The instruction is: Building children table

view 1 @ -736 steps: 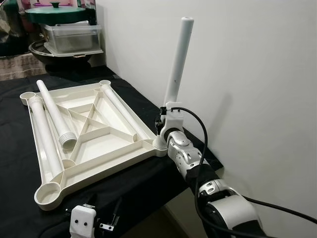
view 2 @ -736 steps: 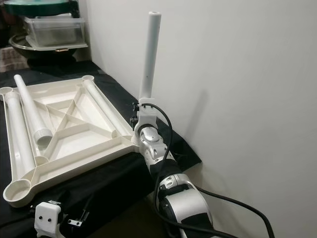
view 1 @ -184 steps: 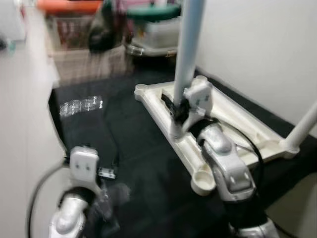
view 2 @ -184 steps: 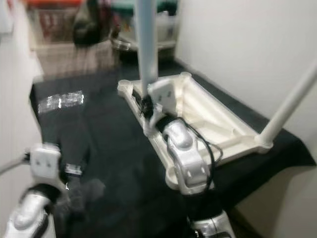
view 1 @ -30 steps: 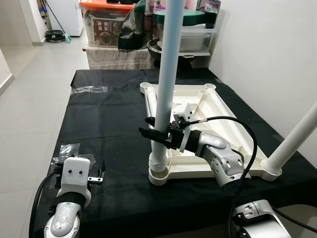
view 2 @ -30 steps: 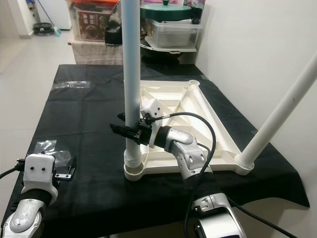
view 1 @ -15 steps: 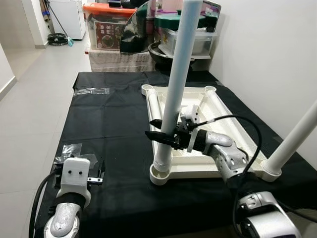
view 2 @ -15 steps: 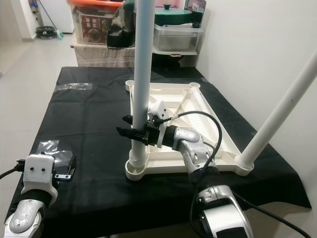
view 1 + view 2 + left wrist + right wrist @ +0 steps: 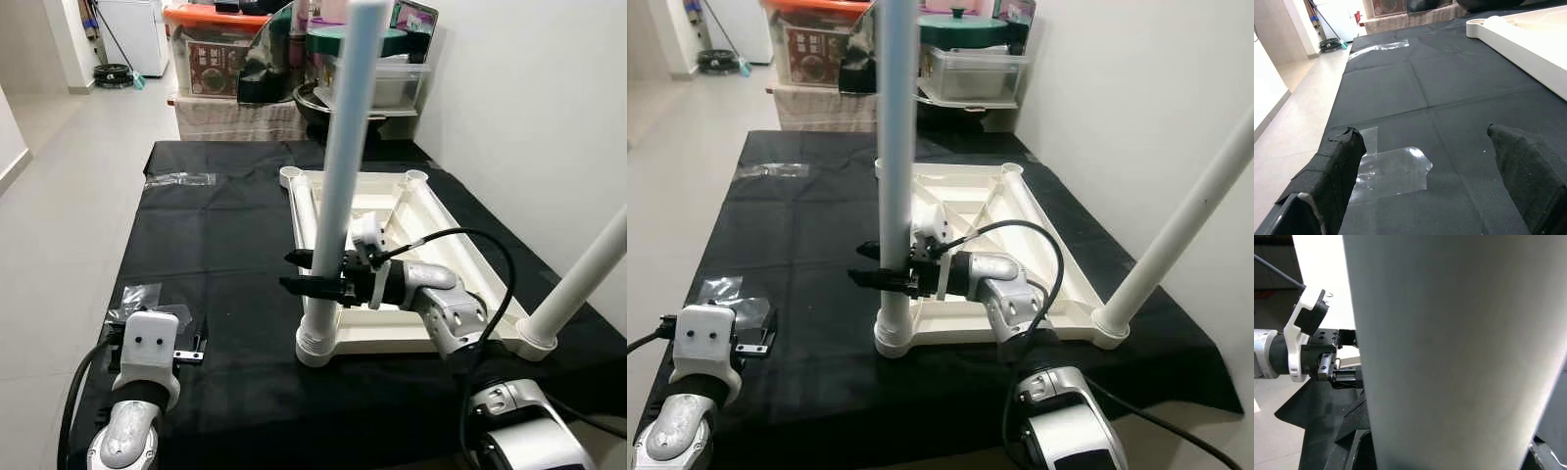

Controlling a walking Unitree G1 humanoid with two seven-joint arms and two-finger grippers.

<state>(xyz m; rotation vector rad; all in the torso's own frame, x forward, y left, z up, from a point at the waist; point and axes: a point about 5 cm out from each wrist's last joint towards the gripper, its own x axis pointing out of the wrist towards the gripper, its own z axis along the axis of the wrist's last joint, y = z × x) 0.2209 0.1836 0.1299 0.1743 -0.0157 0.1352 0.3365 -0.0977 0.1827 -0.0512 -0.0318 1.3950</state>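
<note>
On black cloth [image 9: 225,245], tabletop [image 9: 431,211] w/ upright leg [image 9: 343,176], tiled floor [image 9: 59,196].

My head views are coming through sharp and evenly bright under soft indoor light. Glare is gleaming off the plastic bag [image 9: 1396,171] beneath my left pincer [image 9: 1435,166], whose fingers are blurring up close, while the white leg [image 9: 1454,352] is looming soft and unfocused

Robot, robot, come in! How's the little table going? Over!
Right gripper around near leg, upright in tabletop corner. Left gripper open, idle over cloth. Second leg standing. Nothing blocking.
</note>
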